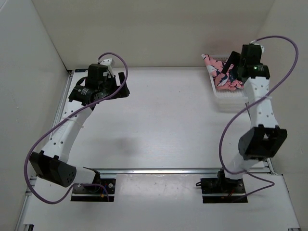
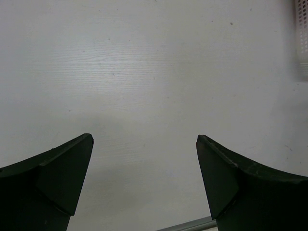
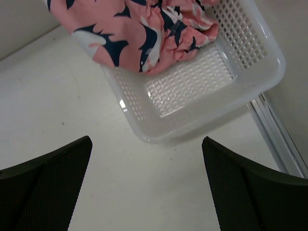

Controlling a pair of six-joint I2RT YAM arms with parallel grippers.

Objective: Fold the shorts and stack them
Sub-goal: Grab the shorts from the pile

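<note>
The salmon-pink shorts [image 1: 223,77] with navy-and-white shark shapes lie crumpled in the white mesh basket [image 1: 231,102] at the back right, one part hanging over its far-left rim. In the right wrist view the shorts [image 3: 144,33] fill the far end of the basket [image 3: 202,120]. My right gripper [image 1: 231,64] hovers above the basket, open and empty [image 3: 147,139], its jaws wide apart over the table just before the basket's near corner. My left gripper [image 1: 124,86] is open and empty [image 2: 144,137] above bare table at the back left.
White walls close the table at the back and on both sides. A metal rail [image 1: 183,170] runs along the near edge in front of the arm bases. The basket's edge [image 2: 301,38] shows at the far right of the left wrist view.
</note>
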